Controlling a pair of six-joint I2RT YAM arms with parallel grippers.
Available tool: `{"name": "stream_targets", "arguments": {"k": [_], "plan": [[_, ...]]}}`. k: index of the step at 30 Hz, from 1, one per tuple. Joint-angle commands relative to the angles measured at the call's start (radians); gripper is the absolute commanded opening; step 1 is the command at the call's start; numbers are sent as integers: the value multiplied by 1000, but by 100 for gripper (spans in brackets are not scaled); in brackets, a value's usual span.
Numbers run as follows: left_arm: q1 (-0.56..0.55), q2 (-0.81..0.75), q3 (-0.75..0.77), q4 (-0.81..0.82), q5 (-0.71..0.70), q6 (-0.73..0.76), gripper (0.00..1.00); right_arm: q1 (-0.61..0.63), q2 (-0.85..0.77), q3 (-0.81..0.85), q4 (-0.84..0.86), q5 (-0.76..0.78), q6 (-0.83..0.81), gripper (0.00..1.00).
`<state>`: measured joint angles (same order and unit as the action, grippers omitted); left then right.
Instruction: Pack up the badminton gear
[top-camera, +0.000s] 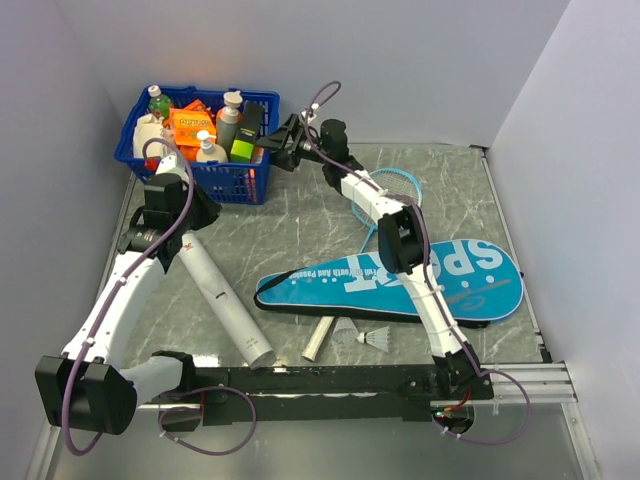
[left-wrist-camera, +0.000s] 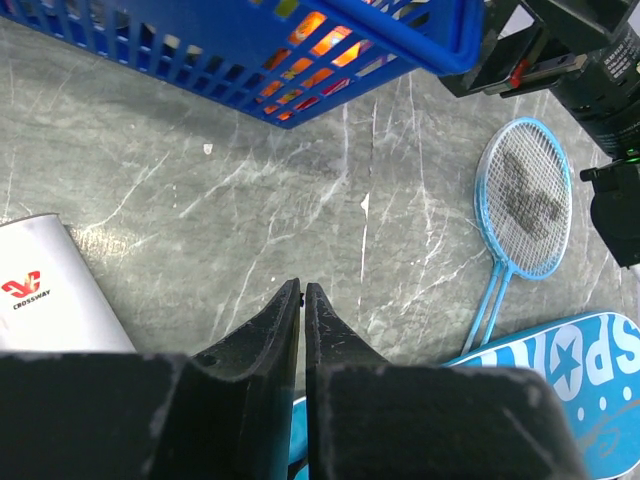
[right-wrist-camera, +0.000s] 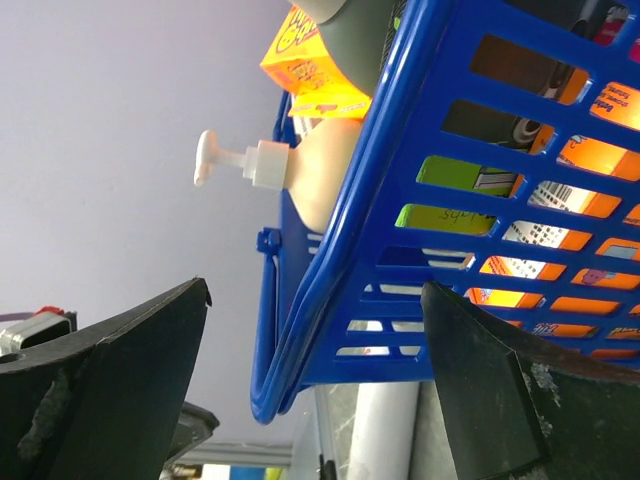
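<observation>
The teal "SPORT" cover (top-camera: 400, 283) lies flat on the table, across the shaft of the light-blue racket (top-camera: 398, 185). The racket's white handle (top-camera: 320, 338) sticks out at the cover's near edge. Two white shuttlecocks (top-camera: 346, 330) (top-camera: 378, 340) lie beside the handle. The long white tube (top-camera: 225, 300) lies on the left. My left gripper (top-camera: 198, 212) is shut and empty above the table by the tube's far end; its wrist view shows the racket head (left-wrist-camera: 525, 195) and cover (left-wrist-camera: 565, 365). My right gripper (top-camera: 276, 150) is open at the blue basket's right side.
The blue plastic basket (top-camera: 236, 185) of bottles and boxes stands at the back left; its corner (right-wrist-camera: 330, 300) fills the gap between my right fingers. Walls close in the table on the left, back and right. The right arm hides part of the racket head.
</observation>
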<state>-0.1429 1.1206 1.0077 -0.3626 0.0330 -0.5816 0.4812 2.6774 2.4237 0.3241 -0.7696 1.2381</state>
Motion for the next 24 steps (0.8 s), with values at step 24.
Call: {"name": "stream_targets", "arguments": {"k": [24], "plan": [[-287,562,472,93,71,126,12,-144,-1129,-1091,-451,337,-719,100]]}}
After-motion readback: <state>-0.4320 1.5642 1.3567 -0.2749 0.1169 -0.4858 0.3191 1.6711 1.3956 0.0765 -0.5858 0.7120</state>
